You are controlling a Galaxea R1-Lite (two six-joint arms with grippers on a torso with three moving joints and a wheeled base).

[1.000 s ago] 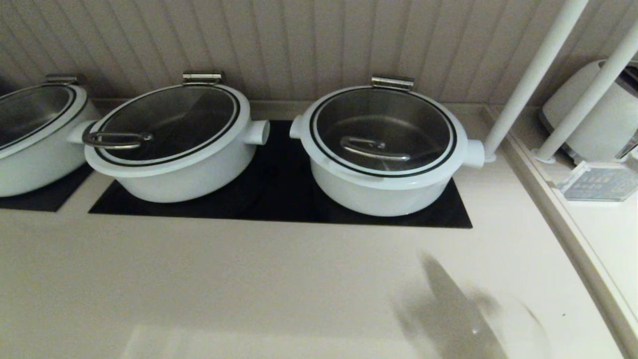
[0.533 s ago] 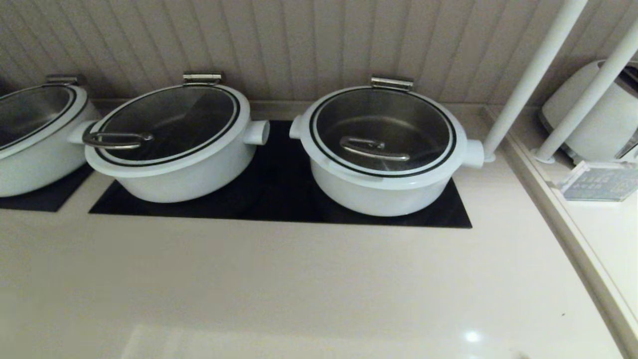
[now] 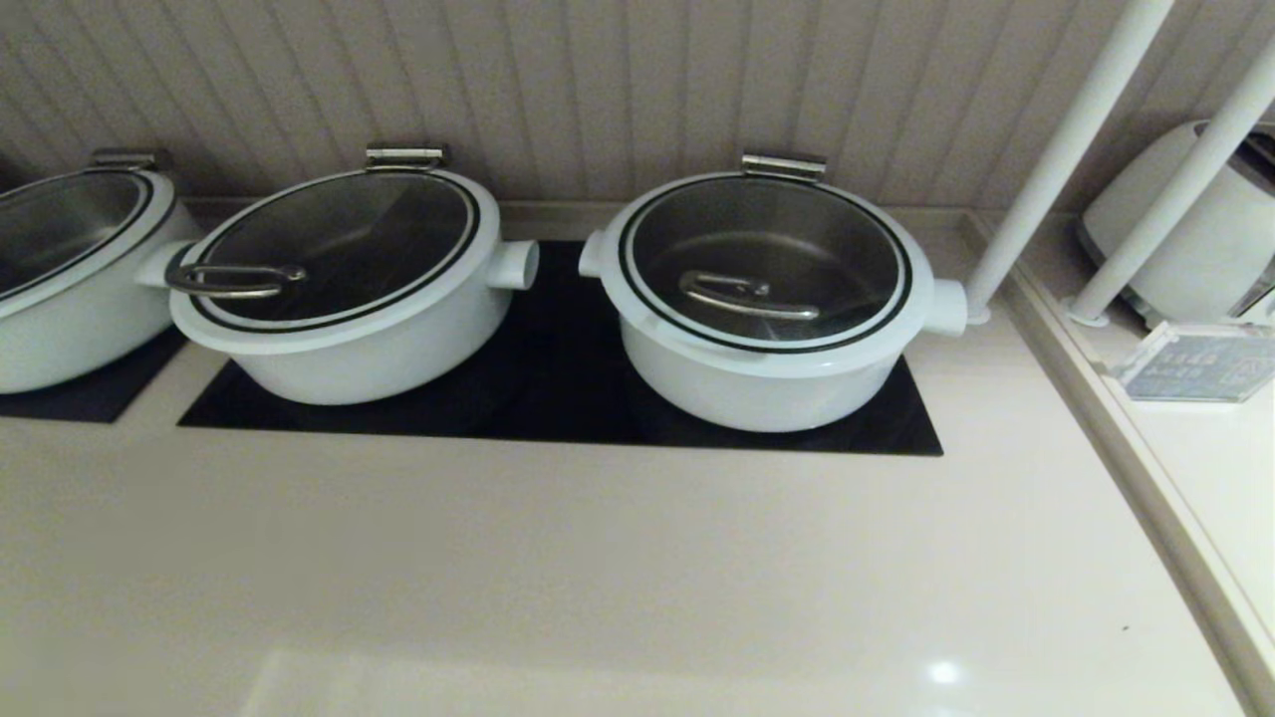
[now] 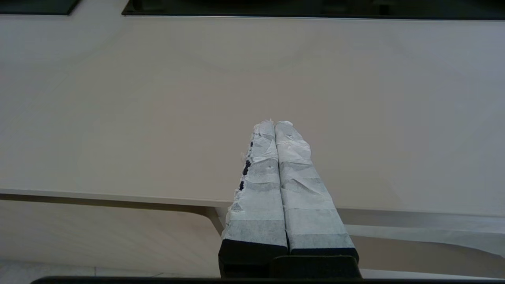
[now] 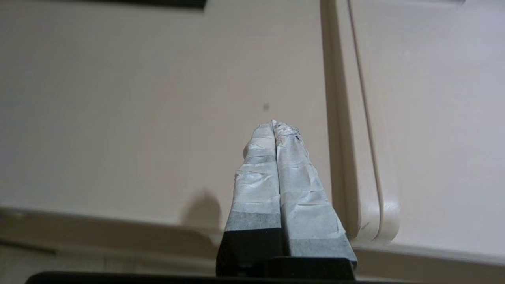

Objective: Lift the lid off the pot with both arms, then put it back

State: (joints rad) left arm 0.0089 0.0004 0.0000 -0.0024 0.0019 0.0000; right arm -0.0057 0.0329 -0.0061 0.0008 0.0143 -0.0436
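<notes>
The lid (image 3: 763, 261), glass with a white rim, black ring and curved steel bar handle (image 3: 747, 296), sits closed on the wide white pot (image 3: 762, 383) at the centre right of the black cooktop. A steel hinge clip (image 3: 783, 164) is at its back. Neither arm shows in the head view. My left gripper (image 4: 275, 124) is shut and empty above the beige counter near its front edge. My right gripper (image 5: 275, 125) is shut and empty above the counter beside a raised ridge, near the front edge.
A twin pot (image 3: 349, 284) with a loop-handled lid stands left of the task pot, a third pot (image 3: 60, 269) at the far left. White poles (image 3: 1066, 149) and a white appliance (image 3: 1185, 234) stand at the right past a raised ridge (image 5: 351, 157).
A blurred dark shape at the lower right of the head view one second ago has gone out of view. The pots and lids have not moved.
</notes>
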